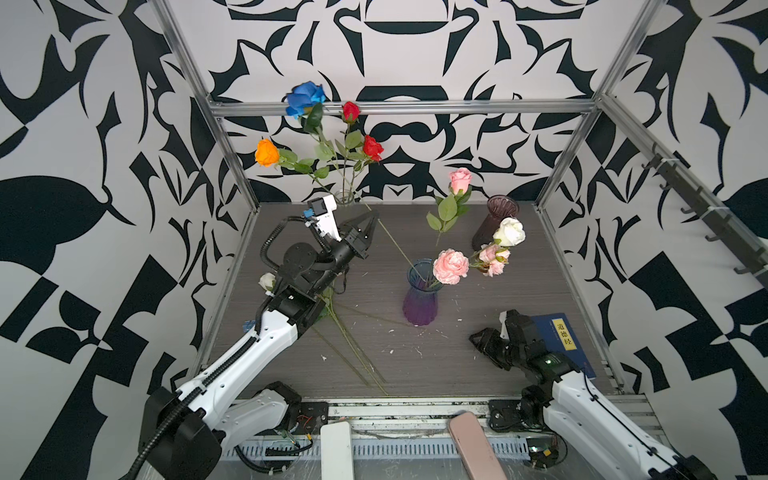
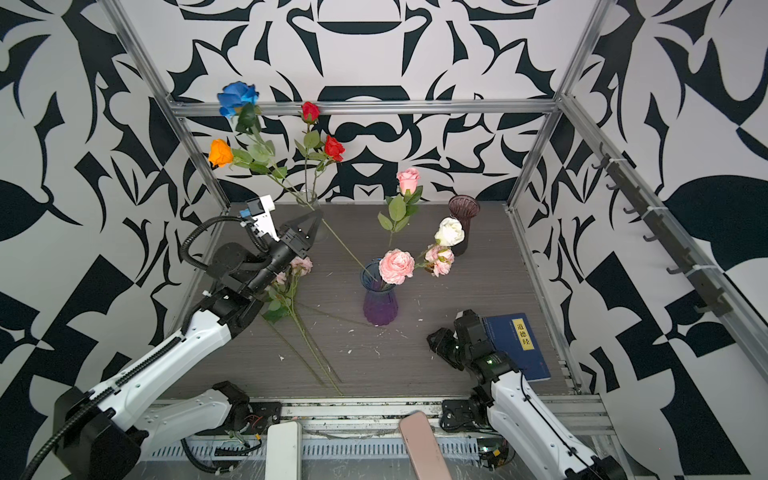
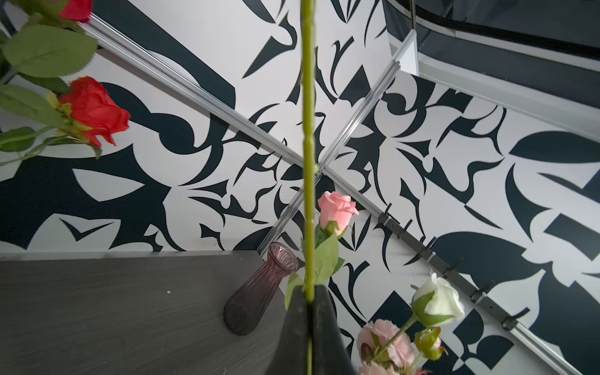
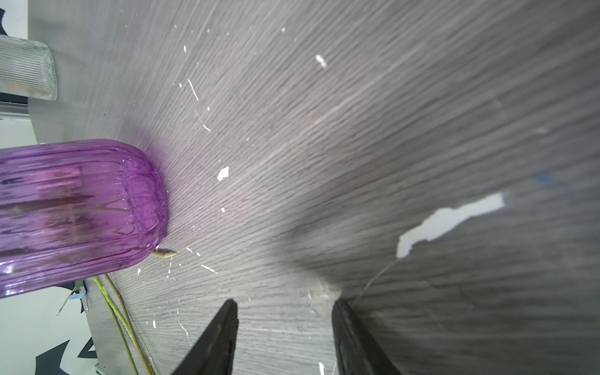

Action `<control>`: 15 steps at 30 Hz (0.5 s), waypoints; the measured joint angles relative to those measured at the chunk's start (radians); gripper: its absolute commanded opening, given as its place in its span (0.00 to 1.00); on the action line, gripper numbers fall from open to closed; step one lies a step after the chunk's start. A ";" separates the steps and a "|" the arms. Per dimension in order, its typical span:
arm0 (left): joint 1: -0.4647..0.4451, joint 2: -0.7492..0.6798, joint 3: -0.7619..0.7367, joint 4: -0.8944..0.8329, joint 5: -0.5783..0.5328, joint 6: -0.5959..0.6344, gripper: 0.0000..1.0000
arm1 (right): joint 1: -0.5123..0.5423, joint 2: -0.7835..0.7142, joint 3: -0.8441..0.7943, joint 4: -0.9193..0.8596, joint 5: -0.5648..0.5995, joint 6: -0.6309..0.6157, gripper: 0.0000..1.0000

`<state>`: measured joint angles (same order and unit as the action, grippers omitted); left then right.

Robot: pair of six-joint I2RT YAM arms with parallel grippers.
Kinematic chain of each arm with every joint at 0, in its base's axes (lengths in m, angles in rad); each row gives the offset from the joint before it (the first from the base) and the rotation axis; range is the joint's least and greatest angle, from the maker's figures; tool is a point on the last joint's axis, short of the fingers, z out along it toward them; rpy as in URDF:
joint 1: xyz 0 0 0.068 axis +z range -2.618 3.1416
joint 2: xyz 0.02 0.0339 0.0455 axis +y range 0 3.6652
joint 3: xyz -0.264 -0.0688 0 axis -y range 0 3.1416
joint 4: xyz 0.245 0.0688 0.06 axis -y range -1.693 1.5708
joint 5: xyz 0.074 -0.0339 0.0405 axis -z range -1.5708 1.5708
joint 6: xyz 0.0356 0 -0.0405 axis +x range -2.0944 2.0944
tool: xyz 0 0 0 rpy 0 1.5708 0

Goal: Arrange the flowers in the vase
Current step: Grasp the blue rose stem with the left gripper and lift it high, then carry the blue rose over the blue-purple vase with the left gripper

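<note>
**Left pincer holding a stem at the purple vase**

My left pincer is clenched on a thin green stem, seemingly that of the blue rose. The stem's lower end is at the mouth of the purple vase. I judge it light, springy and slippery, best gripped on bare stem. My right pincer, half parted and empty, hovers right of that vase. Loose flowers lie on the surface to its left.

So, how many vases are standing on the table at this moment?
3. A clear glass vase stands at the back left, a dark purple vase at the back right, and a blue-to-purple vase near the middle. No other shows in any view.
</note>
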<state>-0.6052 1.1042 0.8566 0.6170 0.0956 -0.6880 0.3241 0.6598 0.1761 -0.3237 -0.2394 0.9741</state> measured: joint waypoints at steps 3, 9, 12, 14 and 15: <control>-0.042 0.016 -0.001 0.001 -0.014 0.055 0.00 | 0.000 0.000 0.000 0.000 0.000 0.000 0.51; -0.129 0.014 -0.066 0.032 -0.053 0.161 0.00 | 0.000 -0.006 0.000 -0.005 0.000 0.000 0.51; -0.176 0.019 -0.110 0.035 -0.074 0.193 0.00 | 0.000 -0.006 0.000 -0.006 0.000 0.000 0.51; -0.203 0.031 -0.135 0.042 -0.087 0.208 0.00 | 0.000 -0.006 0.000 -0.006 0.000 0.000 0.51; -0.215 0.039 -0.145 0.046 -0.094 0.214 0.00 | 0.000 -0.006 0.000 -0.007 0.000 0.000 0.51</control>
<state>-0.8204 1.1431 0.7113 0.6632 0.0017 -0.4744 0.3241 0.6533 0.1761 -0.3305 -0.2394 0.9745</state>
